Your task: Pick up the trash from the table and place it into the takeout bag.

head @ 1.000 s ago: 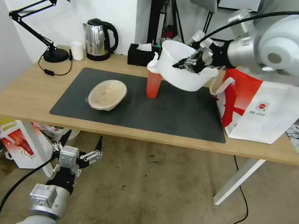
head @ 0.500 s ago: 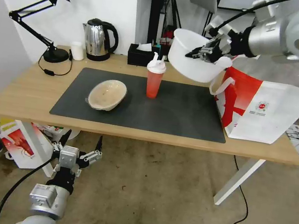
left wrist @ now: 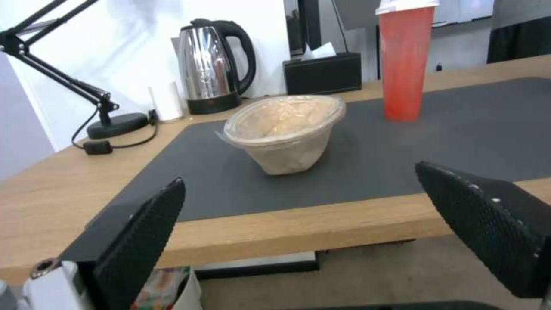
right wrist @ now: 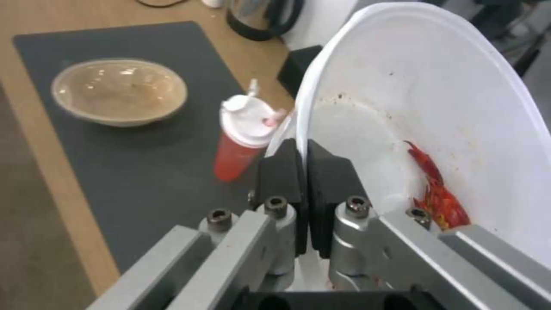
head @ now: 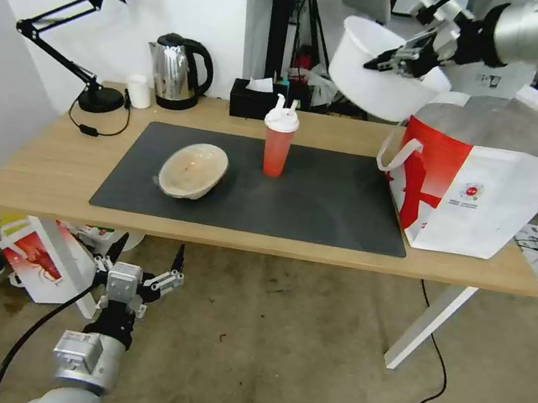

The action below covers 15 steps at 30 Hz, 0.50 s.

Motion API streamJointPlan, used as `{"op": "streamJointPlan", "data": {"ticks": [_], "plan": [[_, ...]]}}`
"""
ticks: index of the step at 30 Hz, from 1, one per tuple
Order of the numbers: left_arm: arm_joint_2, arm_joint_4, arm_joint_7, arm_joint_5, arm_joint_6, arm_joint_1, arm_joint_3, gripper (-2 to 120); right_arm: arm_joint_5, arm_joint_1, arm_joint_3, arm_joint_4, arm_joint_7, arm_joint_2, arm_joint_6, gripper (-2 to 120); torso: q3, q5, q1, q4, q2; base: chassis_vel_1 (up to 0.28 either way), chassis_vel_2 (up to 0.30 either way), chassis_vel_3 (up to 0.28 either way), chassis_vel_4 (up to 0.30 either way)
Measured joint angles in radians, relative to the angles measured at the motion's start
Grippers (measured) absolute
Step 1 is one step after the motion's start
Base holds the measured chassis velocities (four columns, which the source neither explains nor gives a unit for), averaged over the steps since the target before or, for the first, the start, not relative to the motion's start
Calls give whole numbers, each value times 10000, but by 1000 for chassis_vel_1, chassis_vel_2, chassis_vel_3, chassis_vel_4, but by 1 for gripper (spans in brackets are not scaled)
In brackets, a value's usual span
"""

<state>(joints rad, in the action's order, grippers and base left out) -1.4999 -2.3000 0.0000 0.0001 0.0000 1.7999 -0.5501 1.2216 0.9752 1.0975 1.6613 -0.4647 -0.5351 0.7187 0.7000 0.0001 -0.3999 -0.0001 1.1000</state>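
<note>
The right gripper pinches the rim of the white bowl between closed jaws and holds it tilted, high over the near-left edge of the takeout bag, probably so it can drop into the foil-lined mouth. Inside the bowl are red food scraps (crayfish remains, it seems). The red cup and beige bowl wait on the table. The left gripper hangs open below the table's near edge, holding nothing.

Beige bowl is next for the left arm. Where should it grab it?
Take the beige bowl by its rim on the near, left side. It sits tilted on the mat, its thin lip exposed there, and the open left claw waits below that table edge.
</note>
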Motion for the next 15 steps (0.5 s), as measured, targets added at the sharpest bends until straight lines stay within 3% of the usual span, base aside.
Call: {"op": "streamJointPlan", "data": {"ticks": [15], "plan": [[0, 0, 0, 0, 0, 1, 0, 100, -1519, -389, -180, -991, -805, 437, -343, 0, 0, 0, 0, 1, 0, 0, 0, 0, 0]]}}
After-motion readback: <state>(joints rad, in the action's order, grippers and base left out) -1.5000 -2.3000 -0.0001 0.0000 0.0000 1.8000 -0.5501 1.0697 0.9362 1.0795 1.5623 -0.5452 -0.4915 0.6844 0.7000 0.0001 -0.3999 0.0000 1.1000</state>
